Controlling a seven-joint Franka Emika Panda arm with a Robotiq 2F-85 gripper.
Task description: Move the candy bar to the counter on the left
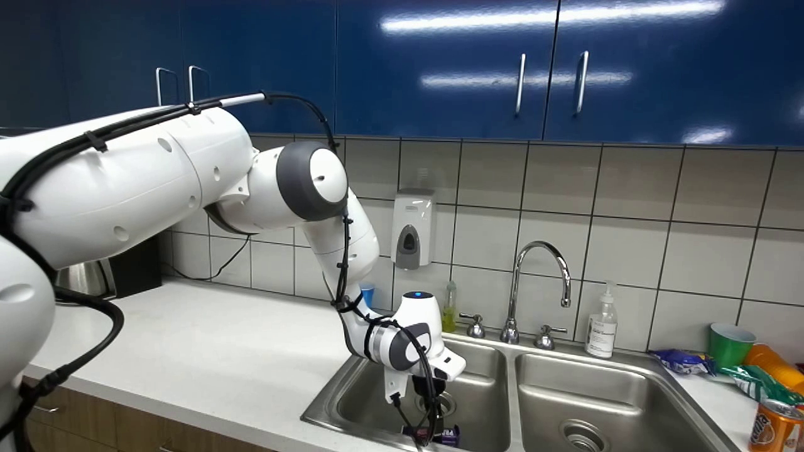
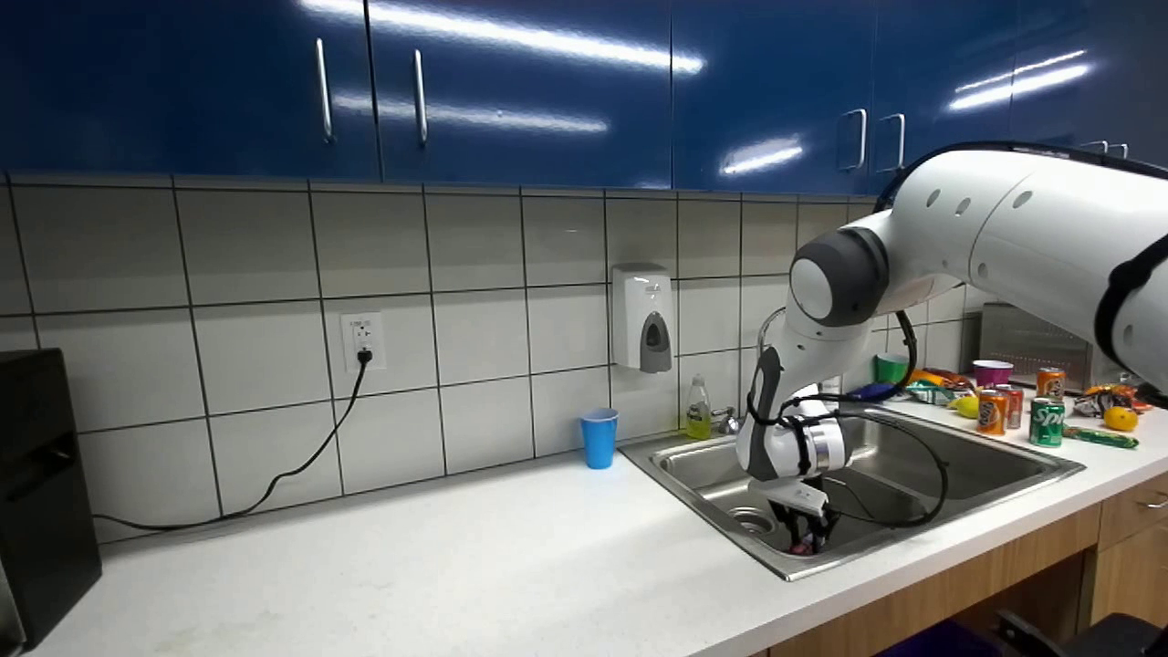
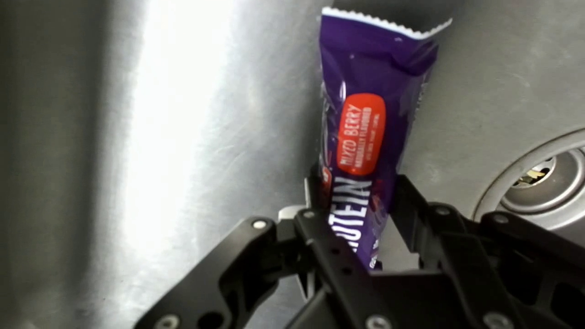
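You're in a kitchen, pretty obvious tbh: you've got a 2-basin steel sink (image 1: 512, 402), a gooseneck faucet (image 1: 513, 295), blue overhead cabinets (image 1: 440, 107), a tiled wall (image 2: 476, 338), a white countertop (image 2: 392, 557), a wall dispenser (image 2: 634, 310), plus soda cans (image 2: 1047, 423) near the sink.

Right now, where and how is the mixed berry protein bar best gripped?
Probably around the middle of the mixed berry protein bar, from above, with the tool against both long sides, as here. It is long and narrow, low in the sink basin, printed face toward the wrist camera; the thin crimped end would likely fold.
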